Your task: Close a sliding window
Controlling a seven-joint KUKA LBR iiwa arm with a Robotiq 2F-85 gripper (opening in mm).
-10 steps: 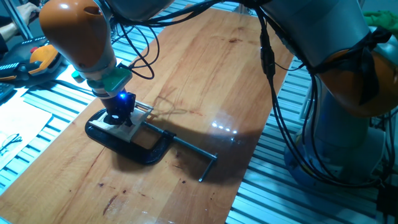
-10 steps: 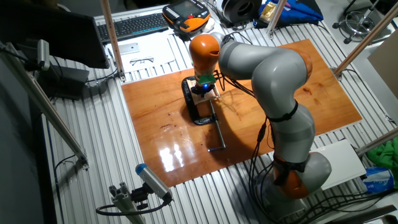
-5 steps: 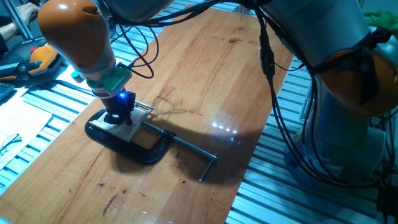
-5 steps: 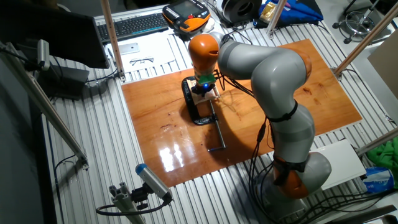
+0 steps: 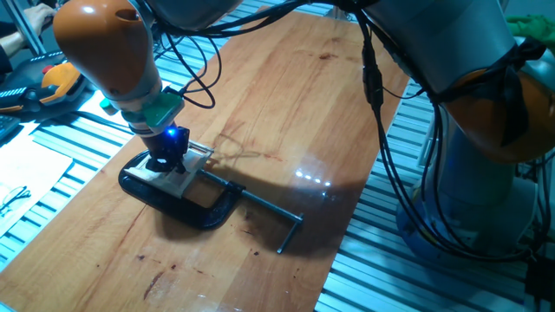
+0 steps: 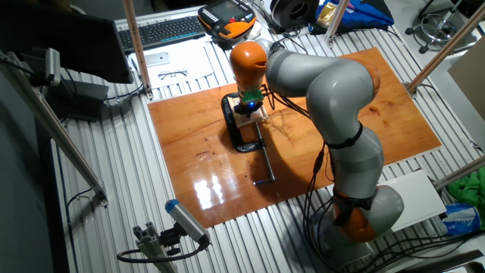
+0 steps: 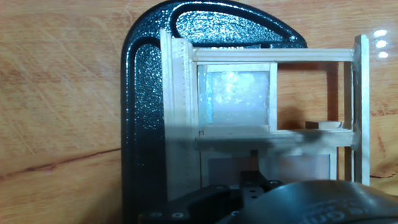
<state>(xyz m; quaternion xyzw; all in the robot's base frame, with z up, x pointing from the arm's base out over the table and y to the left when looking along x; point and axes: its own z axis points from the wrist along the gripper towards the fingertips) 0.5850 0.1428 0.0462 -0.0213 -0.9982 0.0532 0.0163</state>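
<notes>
The sliding window [image 7: 261, 134] is a small pale wood frame lying on the wooden table, held in a black C-clamp [image 7: 144, 93]. In the hand view its translucent pane [image 7: 236, 96] sits at the left of the frame, and the right opening [image 7: 309, 93] shows bare table through it. The window also shows in one fixed view [image 5: 187, 177] and in the other fixed view [image 6: 247, 116]. My gripper [image 5: 166, 161] stands straight down on the window, with a blue light on it. It also shows in the other fixed view [image 6: 248, 106]. Its fingertips are hidden, so I cannot tell how they stand.
The clamp's steel screw rod [image 5: 268, 209] with a crossbar handle sticks out to the right over the table [image 5: 286, 95]. Cables hang off the arm. A keyboard [image 6: 163, 30], glasses [image 6: 173, 73] and an orange pendant [image 6: 227, 19] lie beyond the table.
</notes>
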